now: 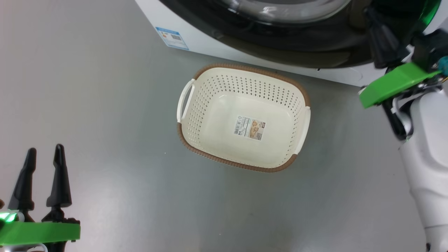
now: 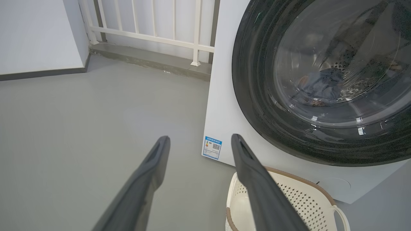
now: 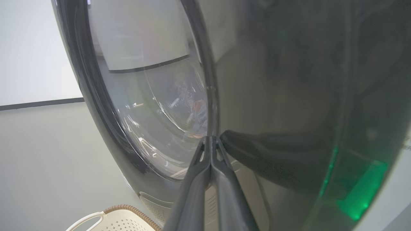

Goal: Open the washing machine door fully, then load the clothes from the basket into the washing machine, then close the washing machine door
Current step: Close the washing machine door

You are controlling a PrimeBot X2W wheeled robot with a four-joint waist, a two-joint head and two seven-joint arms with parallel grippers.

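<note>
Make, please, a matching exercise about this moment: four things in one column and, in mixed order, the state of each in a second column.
Things:
1. basket
2. left pincer
3. right pincer
4. clothes

States:
A. shut, tips at the washing machine door
B. empty, standing on the floor
C. behind the door's glass
D. open, above the floor

Pairs: 1-B, 2-D, 3-A, 4-C

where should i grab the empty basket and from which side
Take the basket by its white side handle, from above on the robot's left: the loop stands off the rim, so a finger should fit behind it, and the open left end effector is on that side.
</note>
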